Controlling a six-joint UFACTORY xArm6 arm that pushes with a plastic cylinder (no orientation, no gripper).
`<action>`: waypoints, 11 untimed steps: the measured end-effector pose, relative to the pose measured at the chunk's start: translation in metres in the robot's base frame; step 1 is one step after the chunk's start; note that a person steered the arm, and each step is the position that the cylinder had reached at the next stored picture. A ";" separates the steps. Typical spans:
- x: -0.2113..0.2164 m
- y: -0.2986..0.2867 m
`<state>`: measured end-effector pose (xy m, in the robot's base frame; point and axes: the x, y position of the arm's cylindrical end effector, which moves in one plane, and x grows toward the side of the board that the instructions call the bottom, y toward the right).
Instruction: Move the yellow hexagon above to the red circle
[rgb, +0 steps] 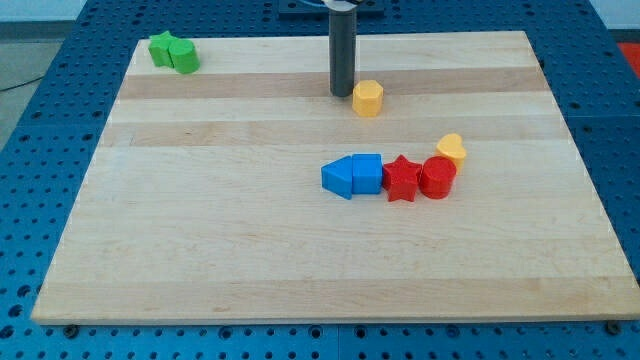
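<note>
The yellow hexagon (368, 98) stands near the view's top, right of centre. My tip (343, 93) is just left of it, close to or touching its left side. The red circle (438, 177) lies lower and to the right, in a row of blocks at mid-board. A yellow heart-like block (451, 148) rests against the red circle's upper right.
A red star (402, 179) touches the red circle's left side. Two blue blocks (352, 175) sit left of the star in the same row. Two green blocks (174, 51) stand at the board's top left corner. The wooden board (200, 240) lies on a blue perforated table.
</note>
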<state>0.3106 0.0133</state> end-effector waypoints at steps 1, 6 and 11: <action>-0.005 0.018; 0.053 0.060; 0.070 0.098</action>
